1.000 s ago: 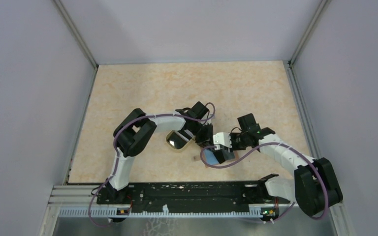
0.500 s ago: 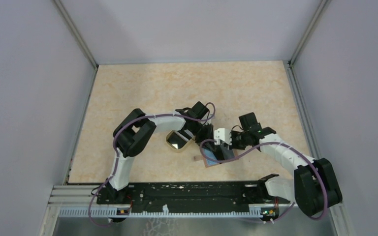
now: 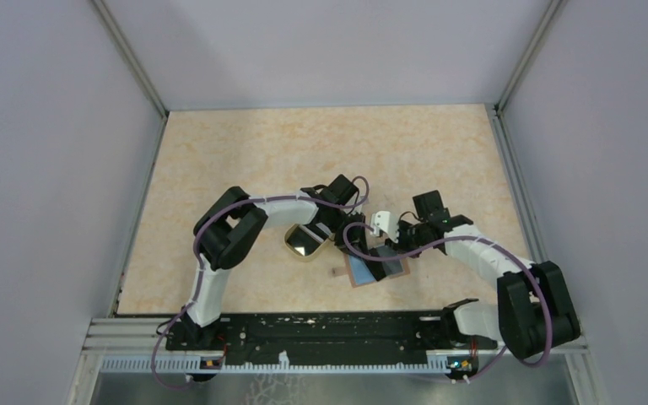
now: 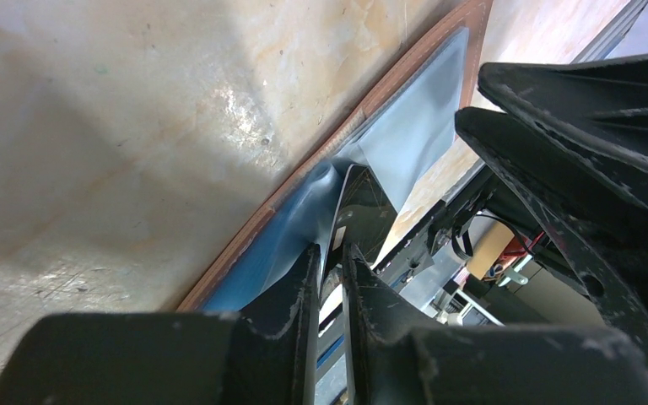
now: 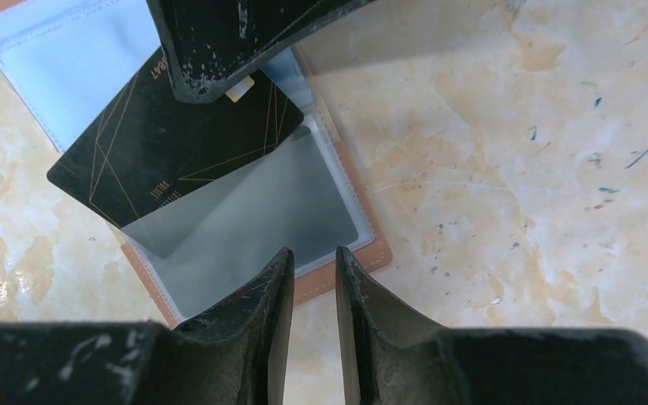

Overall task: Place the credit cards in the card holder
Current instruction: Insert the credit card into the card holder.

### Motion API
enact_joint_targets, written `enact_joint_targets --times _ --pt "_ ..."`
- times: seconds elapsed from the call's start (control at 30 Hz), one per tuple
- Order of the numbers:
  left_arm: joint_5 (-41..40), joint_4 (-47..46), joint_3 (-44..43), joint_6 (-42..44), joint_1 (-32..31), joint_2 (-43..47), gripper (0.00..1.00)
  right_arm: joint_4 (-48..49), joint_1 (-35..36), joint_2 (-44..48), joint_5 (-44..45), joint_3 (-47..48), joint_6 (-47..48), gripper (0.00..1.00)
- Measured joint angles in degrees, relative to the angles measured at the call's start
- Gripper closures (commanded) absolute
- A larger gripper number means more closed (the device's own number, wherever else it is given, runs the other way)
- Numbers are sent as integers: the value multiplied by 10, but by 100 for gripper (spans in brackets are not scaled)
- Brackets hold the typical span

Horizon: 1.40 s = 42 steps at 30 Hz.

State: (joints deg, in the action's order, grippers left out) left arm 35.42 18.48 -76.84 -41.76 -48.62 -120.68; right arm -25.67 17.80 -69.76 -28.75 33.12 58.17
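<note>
The card holder (image 3: 361, 272) lies open on the table, reddish-brown rim, light blue inside with clear pockets (image 5: 253, 219). My left gripper (image 4: 331, 251) is shut on a black credit card (image 5: 177, 160) with thin gold lines. The card's lower end sits partly inside a clear pocket, and it also shows in the left wrist view (image 4: 363, 211). The left fingers (image 5: 219, 42) grip the card's top edge. My right gripper (image 5: 314, 253) hangs over the holder's near rim (image 5: 346, 274), jaws nearly together with nothing between them. No other cards show.
An oval tan-rimmed dish (image 3: 305, 240) sits just left of the holder, under the left arm. A small brown tab (image 3: 335, 272) lies on the table left of the holder. Both arms crowd together at mid-table, with purple cables looping over the holder.
My right gripper has turned a little, staying over the holder. The left gripper stays at the holder with the card.
</note>
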Motion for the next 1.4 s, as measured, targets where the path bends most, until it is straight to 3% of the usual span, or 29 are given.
enact_joint_targets --times 0.93,1.2,1.4 --pt "8 22 -31 5 -12 -17 74 -1 0 -18 3 1 -13 75" --pt "6 21 -31 9 -13 -17 74 -39 13 90 -141 2 64 73" --pt "7 18 -31 9 -13 -17 73 -37 52 122 -181 -6 88 75"
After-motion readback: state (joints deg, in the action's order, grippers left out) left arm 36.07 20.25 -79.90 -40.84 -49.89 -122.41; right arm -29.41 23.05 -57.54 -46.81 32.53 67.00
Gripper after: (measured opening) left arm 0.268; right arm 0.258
